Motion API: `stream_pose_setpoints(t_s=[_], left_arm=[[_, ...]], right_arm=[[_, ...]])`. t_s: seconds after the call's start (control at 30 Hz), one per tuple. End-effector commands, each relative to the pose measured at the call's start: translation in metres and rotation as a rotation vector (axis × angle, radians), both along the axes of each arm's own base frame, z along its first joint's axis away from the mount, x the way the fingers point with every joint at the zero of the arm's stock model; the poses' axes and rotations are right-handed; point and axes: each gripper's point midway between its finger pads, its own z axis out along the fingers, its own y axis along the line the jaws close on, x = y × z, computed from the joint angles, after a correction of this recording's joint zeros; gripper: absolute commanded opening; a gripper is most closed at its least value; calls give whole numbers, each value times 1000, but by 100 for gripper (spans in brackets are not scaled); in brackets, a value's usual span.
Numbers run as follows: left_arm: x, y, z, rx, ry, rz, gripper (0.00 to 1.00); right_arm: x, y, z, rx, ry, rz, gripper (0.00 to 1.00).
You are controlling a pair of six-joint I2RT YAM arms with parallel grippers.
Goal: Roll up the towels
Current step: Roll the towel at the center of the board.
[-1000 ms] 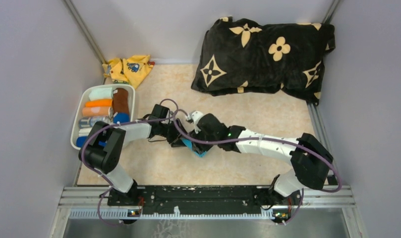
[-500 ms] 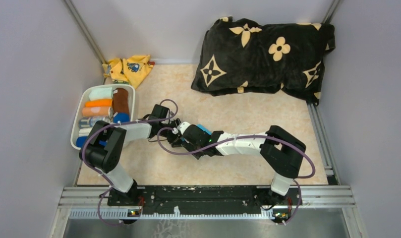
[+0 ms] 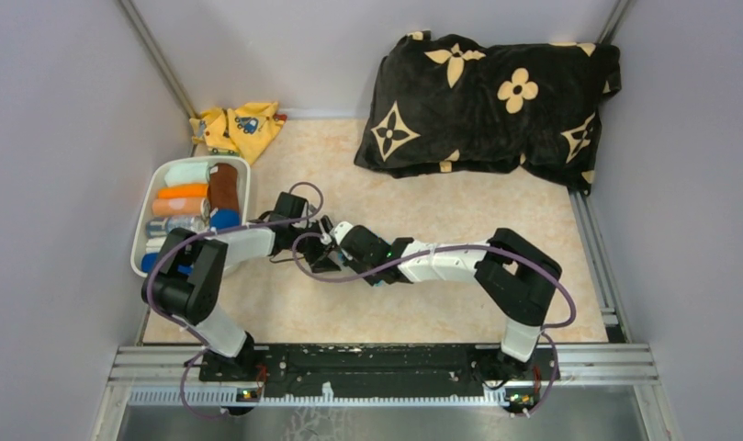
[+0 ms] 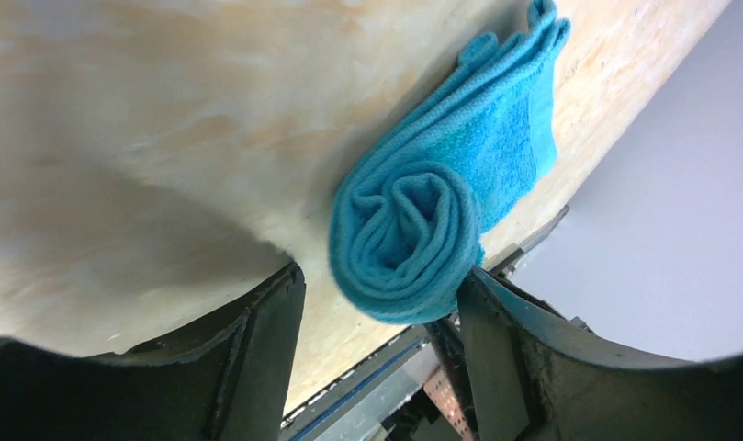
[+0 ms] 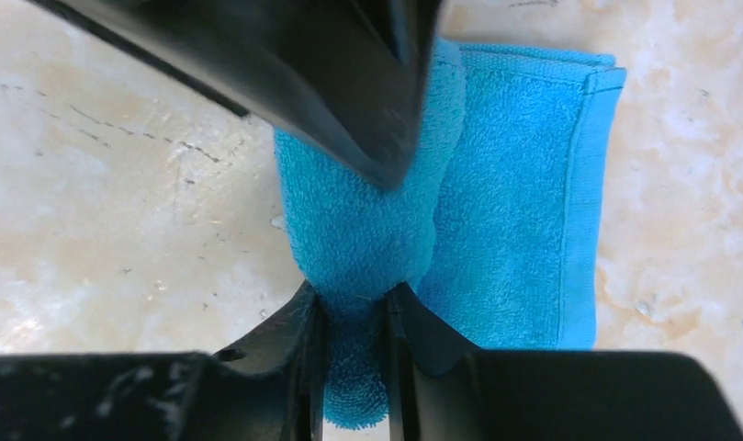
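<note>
- The right gripper point(image 5: 354, 308): the jaws are drawn narrow and pinched on one end of the blue towel point(image 4: 404, 230), with the terry squeezed between the two fingertips.
- The left gripper point(image 4: 381, 276): the jaws are spread wide, about as far apart as the roll is thick. The spiral end of the roll is seen between them. One finger appears to touch the roll, and a thin gap is seen at the other.
- The towel is laid on the beige table point(image 3: 459, 211), left of centre. It is partly rolled, with a flat tail lying beside the roll.
- In the top view the towel is almost wholly hidden by the two wrists, which meet over it.
- In the right wrist view a dark finger point(image 5: 340, 73) of the left gripper is seen across the far part of the roll.
- A white bin point(image 3: 247, 188) is set at the left edge of the table, filled with rolled towels point(image 3: 184, 192).
- A yellow cloth point(image 3: 239, 127) is seen in the far left corner, and a black flowered cushion point(image 3: 496, 101) at the far right. Both lie well apart from the grippers.
</note>
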Motion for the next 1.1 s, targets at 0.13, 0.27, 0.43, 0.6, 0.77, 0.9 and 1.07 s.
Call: stream_pose_setpoints(t_s=[0.13,0.27,0.43,0.6,0.77,0.9,1.07], left_arm=[[-7,67,-1,201,-30,122,75],[-14,74,15,198,-62,138,77],[-26,69,29,152,-63,137,78],[-30,58,35,110,-82,124,76],[-26,36,23,85,-75,77,72],[-20,22,6,113,-52,36,66],[-28,28,-23,205,18,17,55]], right_arm=[[-55,16,-7,299,581,89,2],[-56,31,11,489,783,88,1],[-44,34,15,623,973,8,2],[-33,33,12,700,1105,-82,3],[-30,27,-1,710,1160,-159,5],[-30,23,-6,688,1135,-188,8],[-17,15,9,670,941,-187,24]])
